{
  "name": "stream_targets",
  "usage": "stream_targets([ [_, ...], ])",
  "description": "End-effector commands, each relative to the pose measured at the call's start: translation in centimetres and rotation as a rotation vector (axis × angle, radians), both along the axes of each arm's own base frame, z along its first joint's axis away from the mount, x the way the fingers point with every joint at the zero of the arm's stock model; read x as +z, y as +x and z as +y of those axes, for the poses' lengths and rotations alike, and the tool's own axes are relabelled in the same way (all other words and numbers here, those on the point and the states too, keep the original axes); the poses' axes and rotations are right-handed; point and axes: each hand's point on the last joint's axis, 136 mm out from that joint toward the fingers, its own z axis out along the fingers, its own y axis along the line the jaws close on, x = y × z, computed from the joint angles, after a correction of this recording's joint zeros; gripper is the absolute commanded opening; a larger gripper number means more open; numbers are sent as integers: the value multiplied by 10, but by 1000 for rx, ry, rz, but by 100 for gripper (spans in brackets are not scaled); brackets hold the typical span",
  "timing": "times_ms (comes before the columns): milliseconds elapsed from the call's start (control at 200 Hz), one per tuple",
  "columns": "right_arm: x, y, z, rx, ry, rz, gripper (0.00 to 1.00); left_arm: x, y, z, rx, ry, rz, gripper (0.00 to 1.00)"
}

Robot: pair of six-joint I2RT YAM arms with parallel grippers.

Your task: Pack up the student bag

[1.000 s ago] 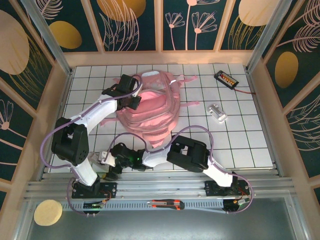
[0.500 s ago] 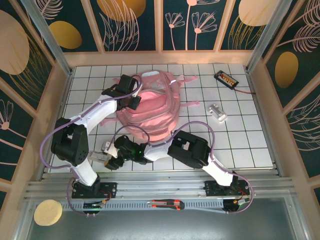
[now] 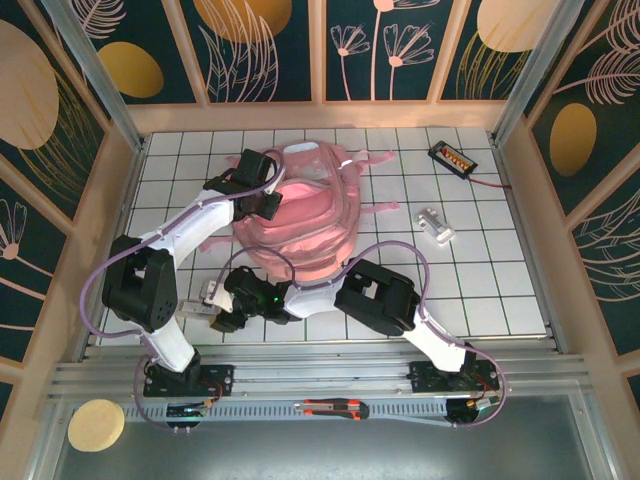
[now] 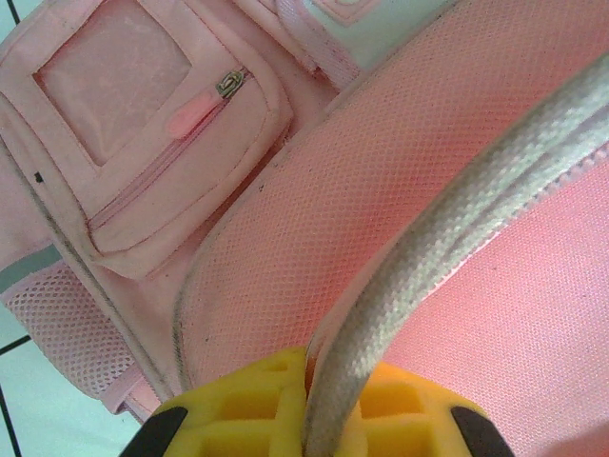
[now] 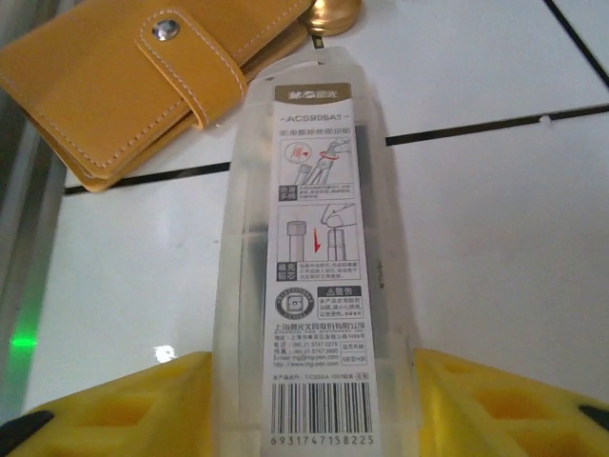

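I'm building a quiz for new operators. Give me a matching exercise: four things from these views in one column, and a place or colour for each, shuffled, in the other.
Things:
1. bag
2. packet
3. wallet
4. knife

Descriptions:
A. tan, with a snap strap
B. lying on the metal rail
C. pink, mid-table
D. clear, between the fingers of the right gripper

Pairs: 1-C; 2-D; 3-A; 4-B
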Motion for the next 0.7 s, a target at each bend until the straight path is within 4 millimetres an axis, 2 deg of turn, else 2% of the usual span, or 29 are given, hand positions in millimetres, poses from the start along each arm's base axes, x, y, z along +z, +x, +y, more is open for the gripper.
stream_targets([
  [0,-28,29,-28,-93,-121,-70,48,-15,-2,16,27,48,41,0],
  [85,-18,31,-32,-104,-109,-87,47,-15,-1,16,28,47,41,0],
  [185,-5,40,-40,-146,-93,-104,35,-13,1,14,28,44,38,0],
  [350,16,51,-58,-189,-91,-126,36,-9,4,12,25,38,33,0],
  [495,33,45,-80,-187,-110,-147,36,-5,10,6,27,13,32,0],
  [696,67,35,-114,-212,-100,-143,36,15,20,-6,34,-55,17,0],
])
